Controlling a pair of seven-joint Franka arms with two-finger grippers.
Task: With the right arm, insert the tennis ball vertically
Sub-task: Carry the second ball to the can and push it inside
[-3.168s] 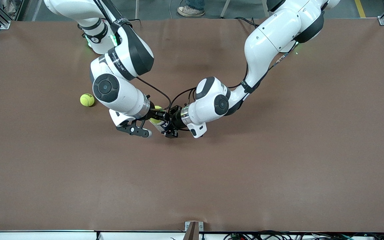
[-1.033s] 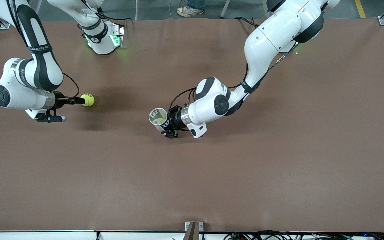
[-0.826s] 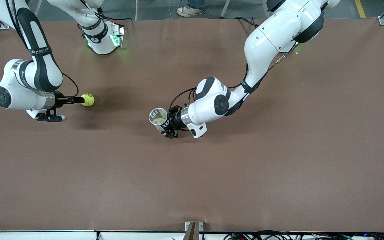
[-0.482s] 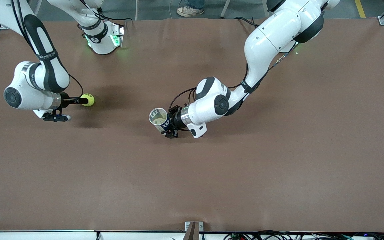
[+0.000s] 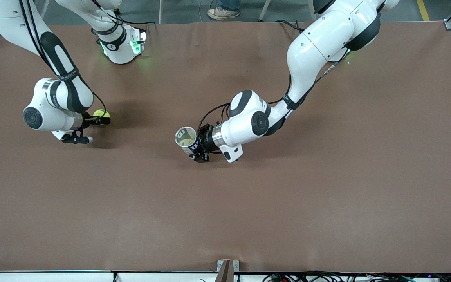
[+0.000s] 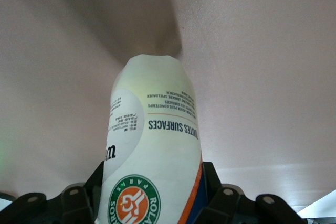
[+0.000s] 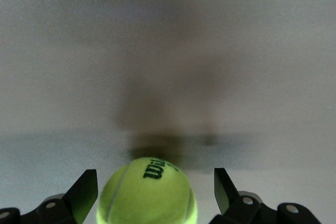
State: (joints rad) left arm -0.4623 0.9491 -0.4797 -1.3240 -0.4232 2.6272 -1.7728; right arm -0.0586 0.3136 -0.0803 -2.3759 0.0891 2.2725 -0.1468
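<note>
Since the earlier frame the right arm has swung in toward the tennis ball (image 5: 101,114), and the right gripper (image 5: 101,120) now has its fingers spread on both sides of it, not yet pinching. The ball rests on the tabletop (image 5: 288,203), well apart from the can (image 5: 186,140), toward the right arm's end. The left gripper (image 5: 201,150) is pinching the can, mouth upward. The ball looks light, springy and felt-covered, so it should grip well across its widest middle. It is yellow-green with black lettering.

Yellow-green tennis ball (image 5: 101,114) on the table; open-mouthed can (image 5: 186,140) upright mid-table.
</note>
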